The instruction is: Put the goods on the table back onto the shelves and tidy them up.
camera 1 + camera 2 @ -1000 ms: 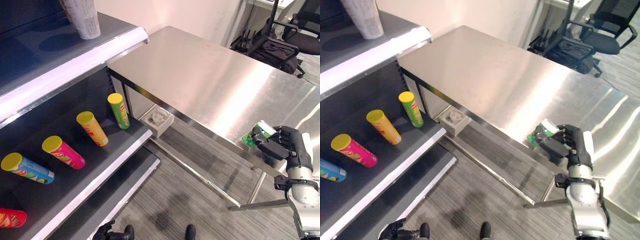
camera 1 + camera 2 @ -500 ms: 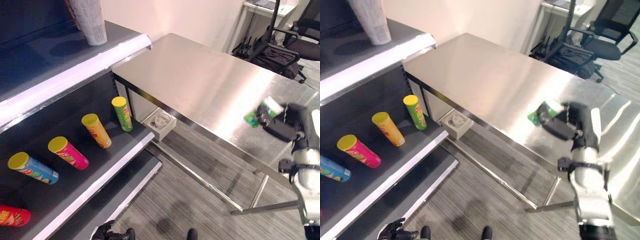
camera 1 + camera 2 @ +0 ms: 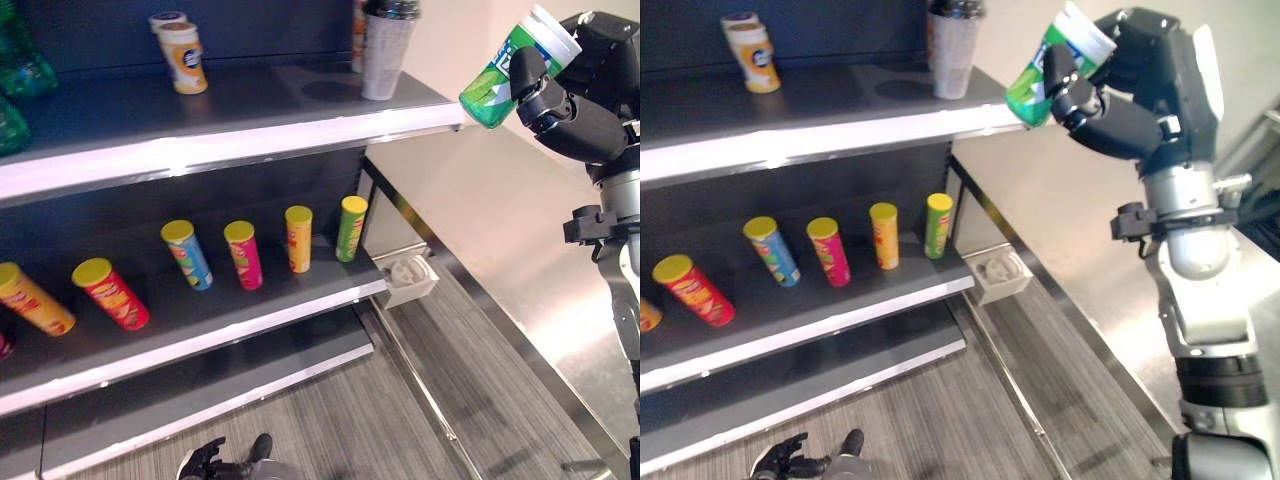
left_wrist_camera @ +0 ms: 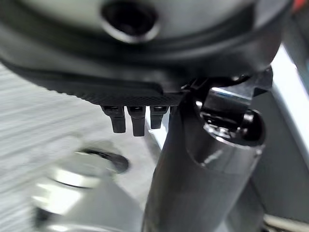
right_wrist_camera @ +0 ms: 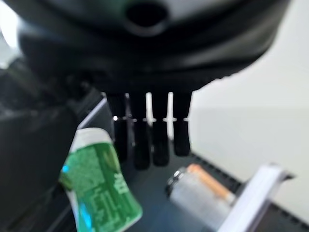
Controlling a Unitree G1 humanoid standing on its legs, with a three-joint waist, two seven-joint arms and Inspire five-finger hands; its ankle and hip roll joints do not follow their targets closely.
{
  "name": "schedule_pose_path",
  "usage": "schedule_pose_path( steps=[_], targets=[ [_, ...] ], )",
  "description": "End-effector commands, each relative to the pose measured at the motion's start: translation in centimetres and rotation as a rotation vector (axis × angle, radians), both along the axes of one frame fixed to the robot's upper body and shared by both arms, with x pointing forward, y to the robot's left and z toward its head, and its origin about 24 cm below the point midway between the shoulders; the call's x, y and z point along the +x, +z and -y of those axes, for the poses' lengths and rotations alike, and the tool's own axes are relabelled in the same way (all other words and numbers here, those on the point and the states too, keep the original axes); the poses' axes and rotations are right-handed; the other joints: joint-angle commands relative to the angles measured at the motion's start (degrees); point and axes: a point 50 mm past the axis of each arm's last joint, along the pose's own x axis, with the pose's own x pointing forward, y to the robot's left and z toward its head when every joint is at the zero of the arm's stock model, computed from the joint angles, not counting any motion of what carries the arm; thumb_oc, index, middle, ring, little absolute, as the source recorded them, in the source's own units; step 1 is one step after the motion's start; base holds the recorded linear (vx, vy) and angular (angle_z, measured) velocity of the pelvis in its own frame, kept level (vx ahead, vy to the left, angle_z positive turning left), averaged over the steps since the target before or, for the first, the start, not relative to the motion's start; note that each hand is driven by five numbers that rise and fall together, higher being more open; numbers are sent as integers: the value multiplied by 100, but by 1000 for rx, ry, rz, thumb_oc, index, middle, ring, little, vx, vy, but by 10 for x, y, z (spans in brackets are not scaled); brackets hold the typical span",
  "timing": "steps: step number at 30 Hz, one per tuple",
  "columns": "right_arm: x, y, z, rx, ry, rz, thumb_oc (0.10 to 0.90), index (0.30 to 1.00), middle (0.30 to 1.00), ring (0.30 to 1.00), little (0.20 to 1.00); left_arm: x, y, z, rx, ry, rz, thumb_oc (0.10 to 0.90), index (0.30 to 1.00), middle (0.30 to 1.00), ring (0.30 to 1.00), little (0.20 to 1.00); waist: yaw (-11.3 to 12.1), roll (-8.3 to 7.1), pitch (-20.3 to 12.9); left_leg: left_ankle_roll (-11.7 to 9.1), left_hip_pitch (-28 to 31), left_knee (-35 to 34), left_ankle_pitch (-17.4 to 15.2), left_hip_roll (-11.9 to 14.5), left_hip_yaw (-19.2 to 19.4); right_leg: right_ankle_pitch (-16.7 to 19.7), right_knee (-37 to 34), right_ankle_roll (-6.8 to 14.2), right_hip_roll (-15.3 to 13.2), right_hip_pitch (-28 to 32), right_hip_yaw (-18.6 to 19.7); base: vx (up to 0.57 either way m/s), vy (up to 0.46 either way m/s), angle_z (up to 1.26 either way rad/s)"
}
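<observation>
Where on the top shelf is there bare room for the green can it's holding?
The right hand holds the green can by the top shelf end. Bare patch: between the orange-label cup and the tall grey cup. Crowded: the lower shelf, its chip tubes in a row.

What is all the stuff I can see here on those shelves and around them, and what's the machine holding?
Green cup with white lid: one, tilted, held up beside the top shelf's end.
Grey patterned cup: one, on the top shelf near its end.
Small orange-and-white cup: one, further back on the top shelf, another partly hidden behind it.
Green bottles: partly cut off, far end of the top shelf.
Yellow-lidded tube cans: at least six; green, orange, pink, blue, red, orange; middle shelf.
White box: one, beyond the shelf's end.
Steel table: one, beside the shelves.
Right hand: dark, fingers curled round the green cup.
</observation>
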Motion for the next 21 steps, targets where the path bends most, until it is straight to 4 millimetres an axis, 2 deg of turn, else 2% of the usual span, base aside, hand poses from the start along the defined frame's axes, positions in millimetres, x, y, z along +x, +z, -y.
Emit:
schedule_pose_path(
  steps=[1,2,3,6,8,10,11,12,13,14,16,19,20,21],
  targets=[
    [-26,42,-9,11,79,240,400,300,300,300,300,19,9,-12,44,-81,42,800,900,900,900,900,-110,-417,-120,211,380,926,-1587,71,1021,-642,478,198,-394,-256,-39,-158,50,17],
    [-28,41,-10,3,88,233,400,300,300,300,300,21,10,-14,50,-86,46,800,900,900,900,900,-165,-438,-180,239,541,1214,-1951,-2,1084,-598,500,192,-479,-295,-146,-41,161,37],
    [-31,42,-10,-10,82,238,400,300,300,300,300,19,9,-12,53,-96,34,800,900,900,900,900,-356,-325,-281,317,924,987,-2066,-75,1233,-544,596,227,-520,-347,-276,-81,250,73],
    [-31,34,-10,14,98,219,400,300,300,300,300,21,9,-7,49,-126,40,800,900,900,900,900,-461,-148,-480,374,1357,18,-1909,-318,1381,-406,660,368,-646,-396,-369,5,277,114],
    [-29,30,-11,37,102,214,400,300,300,300,300,22,9,-8,62,-152,36,800,900,900,900,900,-469,-74,-542,488,1433,-326,-1847,-570,1296,-334,882,471,-905,-497,-327,-16,303,18],
    [-26,30,-15,28,98,215,400,300,300,300,300,21,10,-10,69,-151,40,800,900,900,900,900,-428,-44,-581,607,1512,-529,-1854,-777,1285,-292,1105,590,-1159,-595,-298,-20,253,20],
    [-25,30,-16,27,98,215,400,300,300,300,300,21,10,-10,69,-149,40,800,900,900,900,900,-433,-50,-581,623,1521,-546,-1846,-799,1291,-299,1138,606,-1188,-612,-286,-20,219,8],
    [-23,30,-18,12,90,206,400,300,300,300,300,20,10,-12,75,-150,35,800,900,900,900,900,-424,-25,-554,701,1568,-608,-1867,-919,1208,-198,1395,670,-1399,-707,-159,-23,151,-2],
    [-22,30,-19,3,86,200,400,300,300,300,300,19,10,-13,80,-151,35,800,900,900,900,900,-456,-35,-518,737,1566,-613,-1864,-965,1147,-138,1539,716,-1485,-785,40,-133,192,4],
    [-21,30,-18,-34,62,183,400,300,300,300,300,22,12,-14,86,-155,49,800,900,900,900,900,-612,-75,-469,798,1443,-615,-1715,-1048,1008,-30,1419,690,-1267,-1047,936,-103,85,21],
    [-19,36,-17,-71,44,179,400,300,300,300,300,23,14,-17,92,-148,55,800,900,900,900,900,-721,-94,-452,797,1436,-617,-1710,-1088,845,-103,1096,718,-791,-1197,1993,-25,32,80],
    [-19,36,-17,-72,45,180,400,300,300,300,300,23,14,-17,92,-147,56,800,900,900,900,900,-707,-93,-469,798,1407,-623,-1688,-1090,865,-68,1077,714,-788,-1232,2014,34,-58,43],
    [-8,45,-16,-106,25,154,400,300,300,300,300,13,10,-22,106,-119,15,800,900,900,900,900,-584,-228,-563,687,1384,-588,-1614,-1022,557,85,248,726,-565,-674,2074,101,-213,20],
    [-6,48,-16,-116,22,149,400,300,300,300,300,10,9,-22,106,-118,4,800,900,900,900,900,-564,-254,-594,660,1361,-597,-1561,-999,500,111,144,720,-548,-587,1996,114,-232,40]
  ],
)
